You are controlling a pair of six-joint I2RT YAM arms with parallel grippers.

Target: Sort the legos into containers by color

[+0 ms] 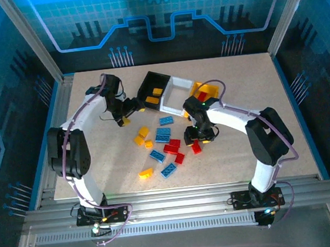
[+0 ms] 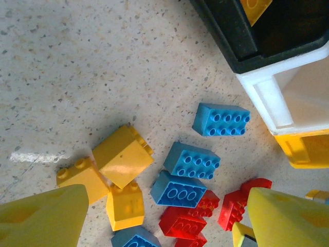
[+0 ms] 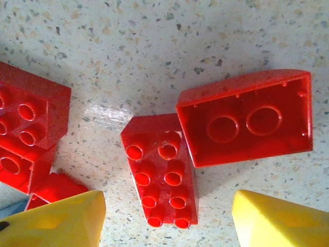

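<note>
R jaws wide apart – red lego (image 3: 159,172) btwn tips; L jaws wide too

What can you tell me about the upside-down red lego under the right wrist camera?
The upside-down red lego is a glossy red plastic brick lying with its hollow underside facing up, two round tubes showing inside thin walls. It rests on the speckled table, turned slightly askew. Its left edge meets a studs-up red brick; nothing else touches it. It sits just ahead of the open right gripper, ungripped.
</note>
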